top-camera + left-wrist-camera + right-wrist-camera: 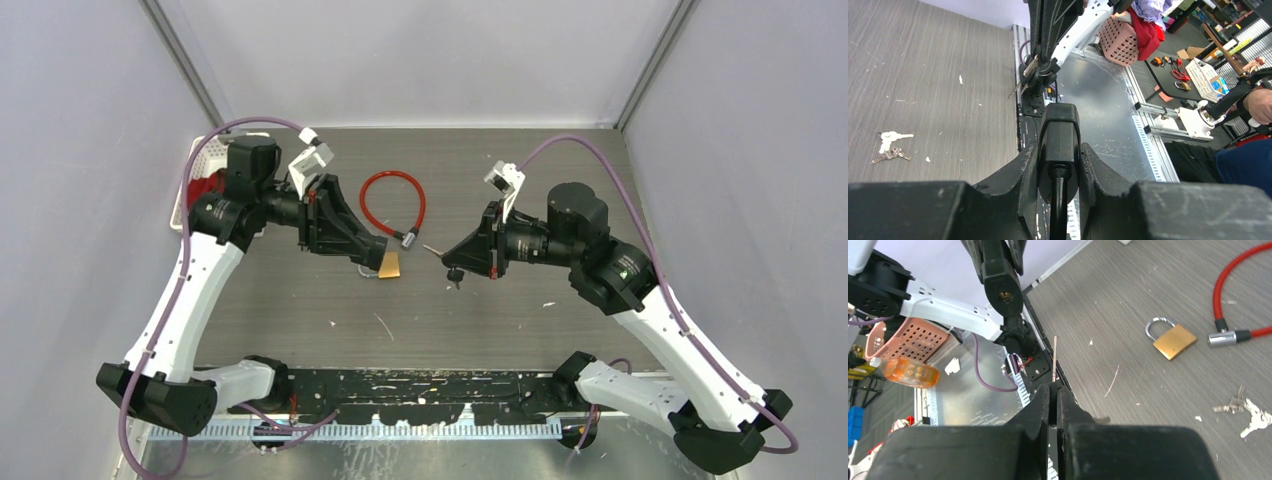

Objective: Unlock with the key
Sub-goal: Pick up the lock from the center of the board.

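Visibly, left fingers (1020,172) clamp the lock (1059,132); right fingers (1040,407) apparently pinch key (1054,360).

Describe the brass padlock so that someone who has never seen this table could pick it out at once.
Start at the grey table, at its middle. There, beside the silver end of the red cable, a small padlock lies flat. It alone has a brass body and a silver shackle; the lock in the left pincer is black.
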Robot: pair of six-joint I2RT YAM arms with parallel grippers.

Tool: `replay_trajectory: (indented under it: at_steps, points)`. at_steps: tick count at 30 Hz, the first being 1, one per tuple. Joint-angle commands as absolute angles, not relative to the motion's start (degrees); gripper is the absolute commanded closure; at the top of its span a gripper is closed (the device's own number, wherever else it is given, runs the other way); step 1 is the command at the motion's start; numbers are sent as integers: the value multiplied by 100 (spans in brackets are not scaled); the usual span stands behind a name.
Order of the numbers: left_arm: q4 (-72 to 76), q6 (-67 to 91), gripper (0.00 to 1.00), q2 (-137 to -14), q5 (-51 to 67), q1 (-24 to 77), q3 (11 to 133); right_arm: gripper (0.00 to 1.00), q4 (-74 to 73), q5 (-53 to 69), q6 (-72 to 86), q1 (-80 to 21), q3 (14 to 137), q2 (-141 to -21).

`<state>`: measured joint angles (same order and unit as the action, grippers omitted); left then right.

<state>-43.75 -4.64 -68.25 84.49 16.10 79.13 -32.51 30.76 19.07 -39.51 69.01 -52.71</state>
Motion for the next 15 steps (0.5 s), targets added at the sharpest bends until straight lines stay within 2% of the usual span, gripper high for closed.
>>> replay_trajectory:
  at_steps: [1, 6, 15]
  points:
    - [-4224, -340, 100, -6499, 9769, 1602, 8382, 99, -2376, 3691, 1665, -3964, 7196, -5210]
    - [-4479, -239, 100, -6655, 9766, 1607, 8687, 99, -2072, 3823, 1432, -3998, 7187, -5177]
    - [-4702, -375, 100, -6766, 9756, 1598, 8964, 99, -2313, 3368, 873, -4754, 7711, -5668]
